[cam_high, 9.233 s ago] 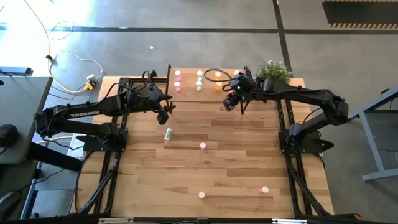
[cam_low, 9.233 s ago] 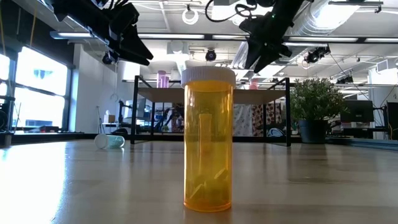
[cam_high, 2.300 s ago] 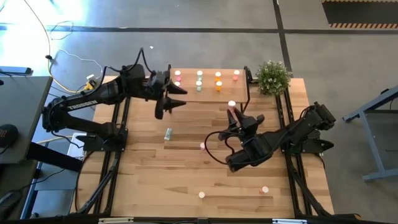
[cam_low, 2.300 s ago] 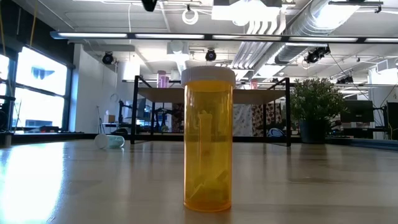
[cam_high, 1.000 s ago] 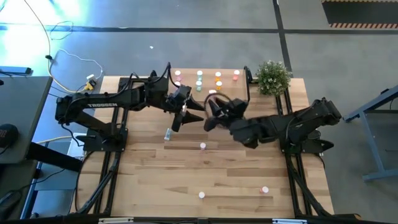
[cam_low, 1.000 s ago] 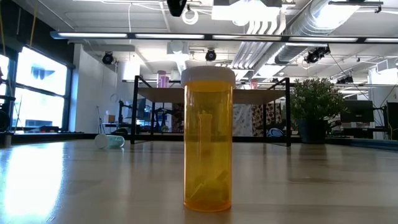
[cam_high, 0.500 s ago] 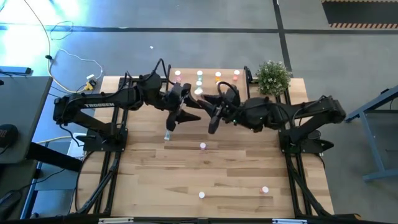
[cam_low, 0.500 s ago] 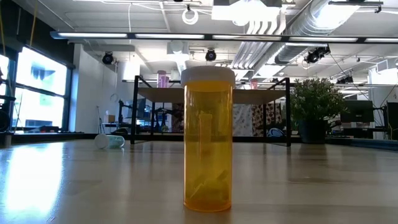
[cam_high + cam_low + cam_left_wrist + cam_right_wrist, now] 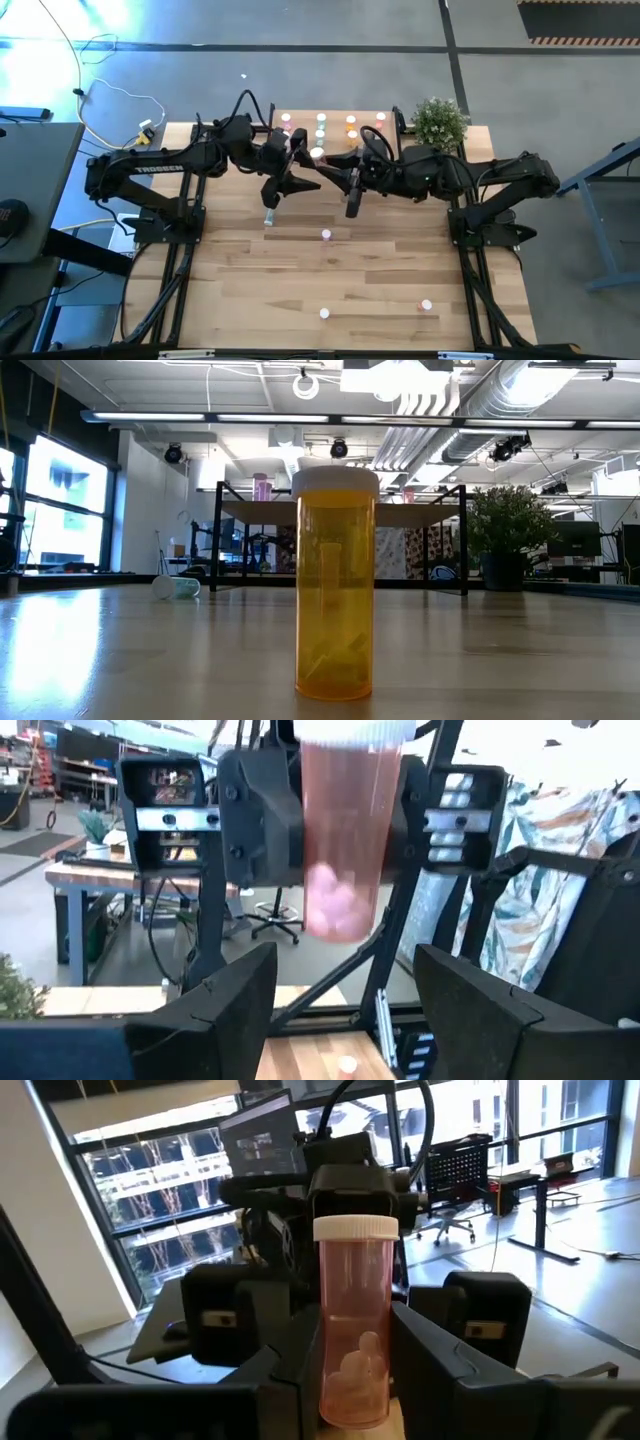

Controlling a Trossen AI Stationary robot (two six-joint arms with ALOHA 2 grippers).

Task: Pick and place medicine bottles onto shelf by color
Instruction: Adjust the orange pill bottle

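We saw the right gripper [image 9: 355, 1370] clamped tight on a pink bottle [image 9: 356, 1323], held upright with its white cap above the fingers. Directly facing it, nose to nose above the table [image 9: 340, 270], the left gripper [image 9: 345, 990] stood with its fingers spread wide, holding nothing, the pink bottle just ahead of its tips. Just behind both grippers stood the shelf [image 9: 335, 128] carrying sorted bottles. Below the left gripper, a pale bottle [image 9: 269, 214] lay on its side.
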